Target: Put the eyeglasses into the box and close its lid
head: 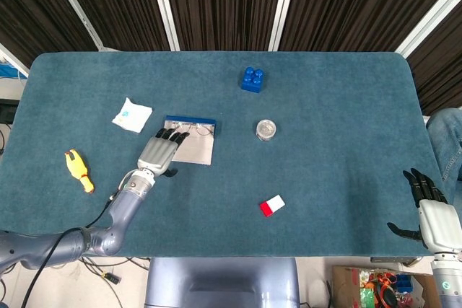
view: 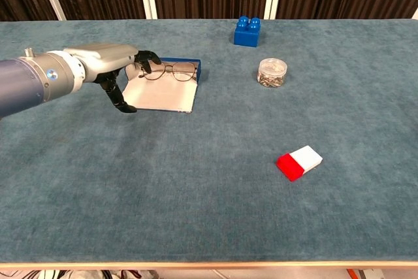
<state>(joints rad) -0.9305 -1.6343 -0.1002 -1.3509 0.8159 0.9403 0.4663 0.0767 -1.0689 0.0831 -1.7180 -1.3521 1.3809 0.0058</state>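
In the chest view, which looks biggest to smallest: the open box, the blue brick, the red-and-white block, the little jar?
1. Box, clearly largest.
2. Red-and-white block, though it lies nearest the camera.
3. Blue brick and jar look alike; I won't rank them.
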